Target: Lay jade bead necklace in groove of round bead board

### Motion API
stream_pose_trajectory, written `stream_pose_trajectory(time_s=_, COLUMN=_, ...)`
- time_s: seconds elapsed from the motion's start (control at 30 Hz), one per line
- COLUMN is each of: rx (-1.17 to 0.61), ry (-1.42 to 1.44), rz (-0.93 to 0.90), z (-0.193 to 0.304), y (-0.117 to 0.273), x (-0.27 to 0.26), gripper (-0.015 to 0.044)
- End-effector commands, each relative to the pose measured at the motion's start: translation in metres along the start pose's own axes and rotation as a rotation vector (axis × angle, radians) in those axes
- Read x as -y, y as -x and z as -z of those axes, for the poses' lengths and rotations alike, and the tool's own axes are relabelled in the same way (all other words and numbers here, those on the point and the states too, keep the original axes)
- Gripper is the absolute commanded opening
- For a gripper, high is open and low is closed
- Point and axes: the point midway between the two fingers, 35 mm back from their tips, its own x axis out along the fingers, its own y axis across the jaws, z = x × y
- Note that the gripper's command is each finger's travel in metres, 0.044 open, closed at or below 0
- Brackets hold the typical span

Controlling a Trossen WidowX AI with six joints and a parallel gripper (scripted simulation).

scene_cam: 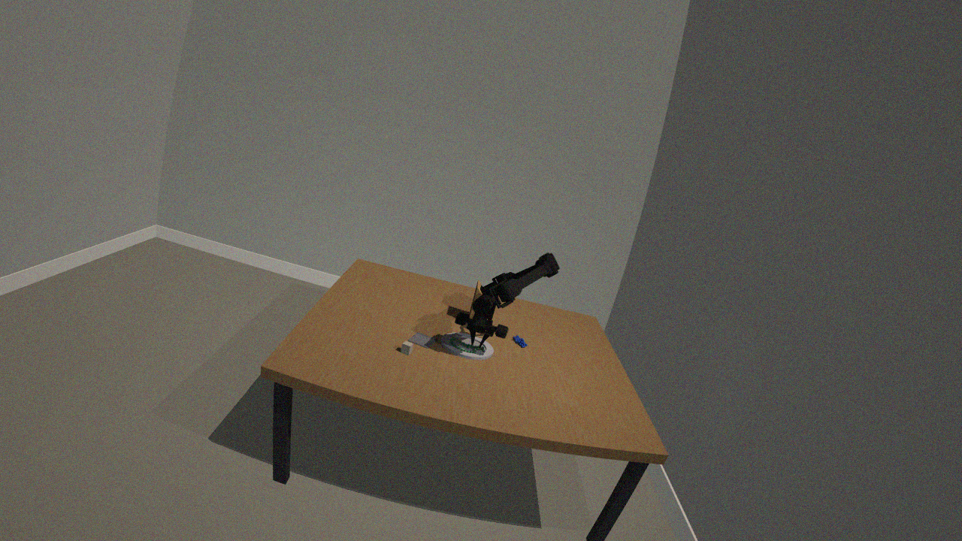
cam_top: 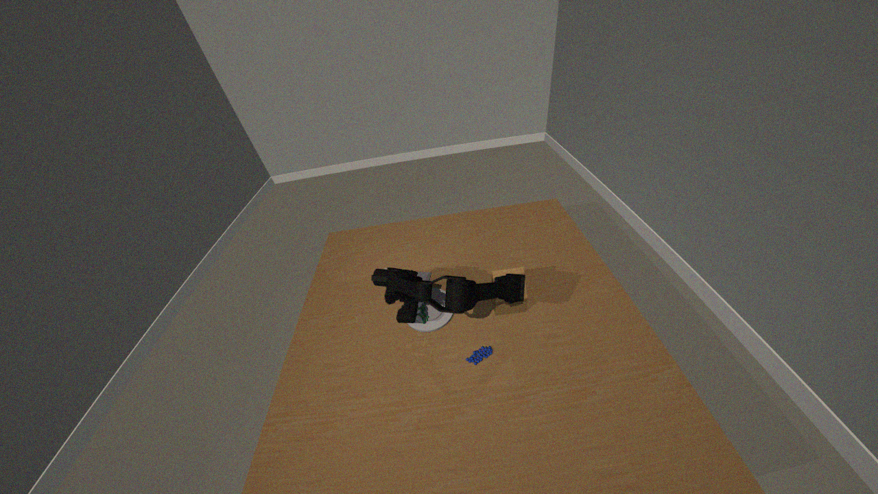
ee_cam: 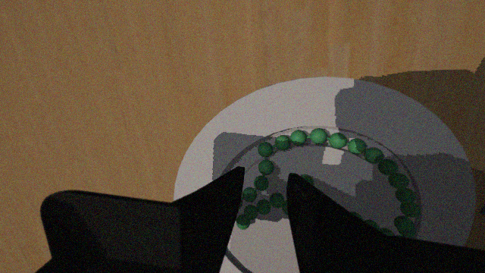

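The jade bead necklace (ee_cam: 318, 136) (cam_top: 422, 313) lies on the pale round bead board (ee_cam: 242, 110) (scene_cam: 488, 349) (cam_top: 431, 327). In the wrist view its far arc and right side follow the groove. At the left, beads turn inward off the groove and double back in a second row. More beads show beside and behind the right finger. My gripper (ee_cam: 265, 177) (scene_cam: 476, 345) is partly open, its tips low over the board's inner left part. A few beads show between the fingers, with gaps to both; none is pinched. The fingers hide part of the necklace and the near groove.
A blue bead bunch (cam_top: 479, 355) (scene_cam: 519, 341) lies on the wooden table (cam_top: 429, 429) (scene_cam: 437, 390) a little away from the board. A small pale cube (scene_cam: 406, 347) and a flat grey patch (scene_cam: 421, 339) are on the board's other side. A brown block (scene_cam: 452, 309) stands behind the arm.
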Motion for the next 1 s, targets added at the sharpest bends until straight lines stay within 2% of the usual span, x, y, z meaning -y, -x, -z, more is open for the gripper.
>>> stream_pose_trajectory(time_s=0.0, rx=-0.003, ry=-0.009, rz=-0.004, z=0.001, y=-0.007, x=0.001, gripper=0.012)
stream_pose_trajectory(time_s=0.4, rx=-0.005, ry=-0.008, rz=-0.005, z=0.002, y=-0.021, x=0.0, gripper=0.012)
stream_pose_trajectory(time_s=0.57, rx=-0.004, ry=0.001, rz=-0.001, z=0.002, y=-0.018, x=-0.001, gripper=0.0)
stream_pose_trajectory(time_s=0.97, rx=-0.004, ry=0.001, rz=-0.001, z=0.002, y=-0.018, x=-0.001, gripper=0.0)
